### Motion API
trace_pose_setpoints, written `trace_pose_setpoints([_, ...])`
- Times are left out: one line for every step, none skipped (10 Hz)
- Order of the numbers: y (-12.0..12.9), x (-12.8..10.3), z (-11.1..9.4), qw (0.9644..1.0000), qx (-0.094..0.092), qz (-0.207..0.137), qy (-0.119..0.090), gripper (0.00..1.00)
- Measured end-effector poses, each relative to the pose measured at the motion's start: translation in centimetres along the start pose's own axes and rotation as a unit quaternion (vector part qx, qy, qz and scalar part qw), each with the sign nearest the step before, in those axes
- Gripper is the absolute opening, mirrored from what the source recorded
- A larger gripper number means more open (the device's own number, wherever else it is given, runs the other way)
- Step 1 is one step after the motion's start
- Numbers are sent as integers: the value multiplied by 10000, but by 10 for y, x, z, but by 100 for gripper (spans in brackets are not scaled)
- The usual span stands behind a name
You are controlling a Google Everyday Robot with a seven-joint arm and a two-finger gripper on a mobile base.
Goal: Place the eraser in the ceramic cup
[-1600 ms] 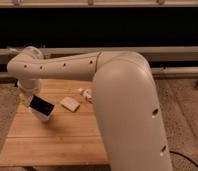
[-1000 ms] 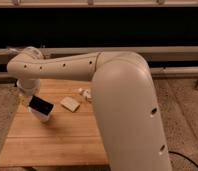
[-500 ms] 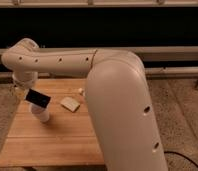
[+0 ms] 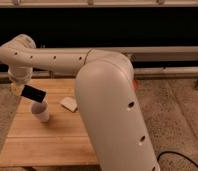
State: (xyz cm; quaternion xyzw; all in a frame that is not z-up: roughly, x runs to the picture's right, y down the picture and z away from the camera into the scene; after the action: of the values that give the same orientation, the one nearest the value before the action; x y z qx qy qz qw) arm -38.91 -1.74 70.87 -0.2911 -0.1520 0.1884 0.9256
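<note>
My gripper (image 4: 20,88) is at the far left, at the end of the white arm that reaches across the wooden table (image 4: 57,142). It is shut on the eraser (image 4: 34,93), a small black block held tilted, its right end lower. The ceramic cup (image 4: 41,113), small and white, stands upright on the table right below the eraser's right end. The eraser is well above the cup's rim and outside the cup.
A flat tan piece (image 4: 68,103) lies on the table to the right of the cup. The arm's large white body (image 4: 112,105) covers the table's right part. A dark wall with a rail runs behind. Carpeted floor surrounds the table.
The gripper has risen a little and shifted left with the eraser, so more of the cup shows below it. The cup and the tan piece have not moved.
</note>
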Motion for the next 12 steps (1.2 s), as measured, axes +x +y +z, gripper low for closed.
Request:
trace_pose_setpoints([-4,-7,4,10000,-12,-60,-78,19])
trace_pose_setpoints([-6,-12,7,9998,-44,-97,-153,21])
trace_pose_setpoints([-6,-15,8,9996,-86,-131,-222,27])
trace_pose_setpoints([-9,-23,13,9992,-150,-174,-319,40])
trace_pose_setpoints([-7,-29,16,9989,-203,-203,-382,48])
trace_pose_setpoints([-4,-34,19,9984,-273,-223,-452,56])
trace_pose_setpoints([-5,-32,22,9986,-249,-191,-436,60])
trace_pose_setpoints([-4,-25,24,9988,-225,-171,-389,57])
trace_pose_setpoints([1,-18,22,9988,-239,-161,-403,49])
trace_pose_setpoints([2,-4,18,9988,-209,-153,-409,39])
trace_pose_setpoints([4,4,16,9988,-205,-128,-423,29])
trace_pose_setpoints([8,8,18,9988,-211,-116,-428,19])
